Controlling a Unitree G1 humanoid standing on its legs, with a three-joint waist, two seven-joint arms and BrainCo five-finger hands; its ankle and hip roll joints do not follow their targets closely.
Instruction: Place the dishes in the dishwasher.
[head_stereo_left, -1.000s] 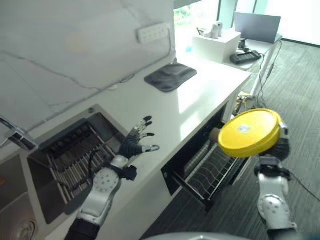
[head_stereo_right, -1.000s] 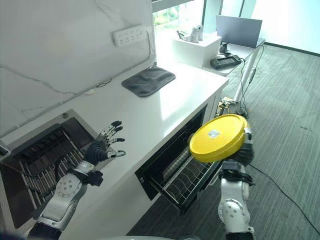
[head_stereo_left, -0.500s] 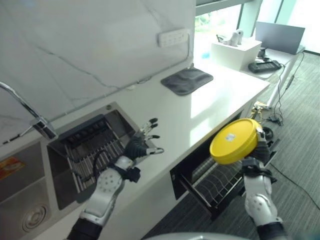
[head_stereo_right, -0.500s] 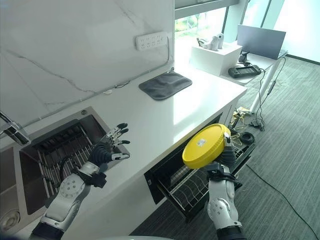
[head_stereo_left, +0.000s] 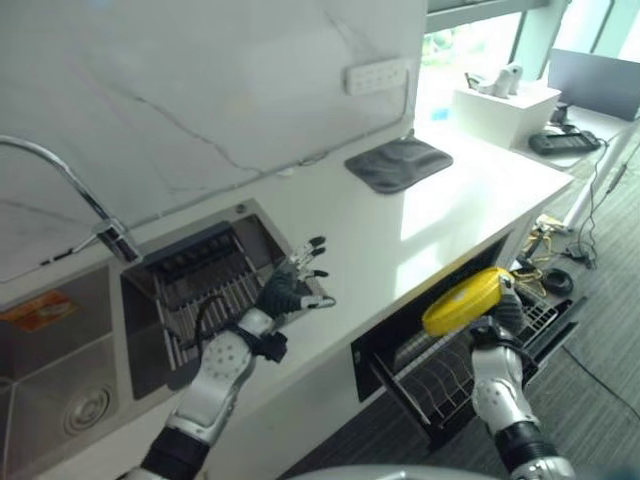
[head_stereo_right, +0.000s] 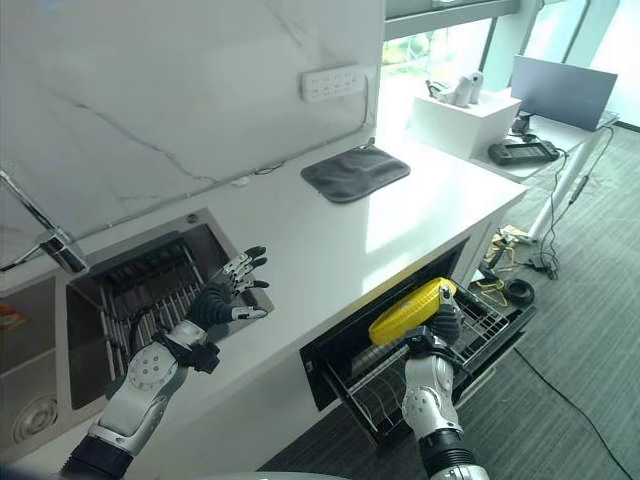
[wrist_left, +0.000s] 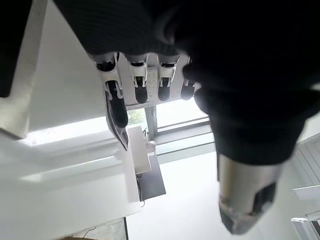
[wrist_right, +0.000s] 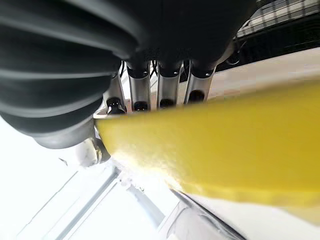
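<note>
Yellow plate (head_stereo_left: 466, 299), white countertop (head_stereo_left: 380, 220), dk grey mat (head_stereo_left: 398, 163), black rack (head_stereo_right: 440, 350)

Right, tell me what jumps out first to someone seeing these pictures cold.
The bright yellow plate stands out, held in the right hand over the wire rack of the pulled-out dishwasher drawer below the white counter. Next comes the left hand, fingers spread and empty, above the counter edge beside the sink. A dark mat lies further along the counter.
</note>
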